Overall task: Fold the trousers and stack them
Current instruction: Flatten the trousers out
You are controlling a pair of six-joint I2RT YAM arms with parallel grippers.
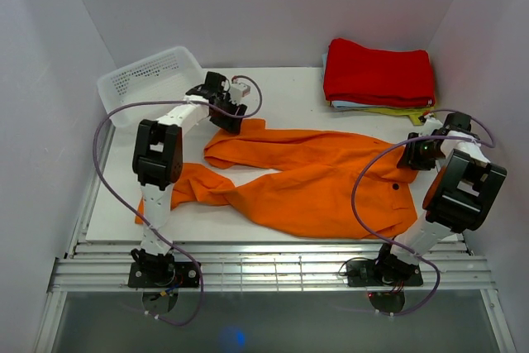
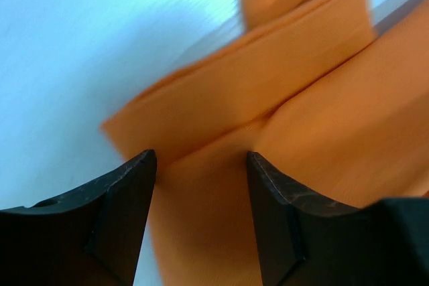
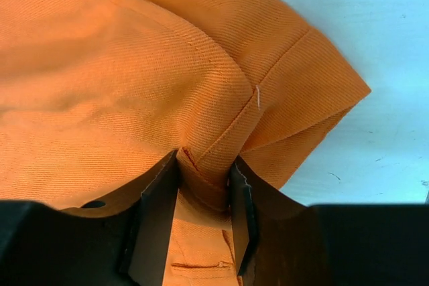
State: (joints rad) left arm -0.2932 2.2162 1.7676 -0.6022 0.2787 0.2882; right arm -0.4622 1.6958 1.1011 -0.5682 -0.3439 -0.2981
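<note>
The bright orange trousers lie spread across the white table, waist to the right and legs to the left. One leg runs to the far left. The other leg's cuff lies near the back. My left gripper is at that cuff. In the left wrist view it is open, with the folded leg end lying between and beyond its fingers. My right gripper is at the waist edge. In the right wrist view it is shut on a pinched fold of the waistband.
A white perforated basket stands at the back left, just beyond my left gripper. A stack of folded cloths with a red one on top sits at the back right. Grey walls close in both sides and the back.
</note>
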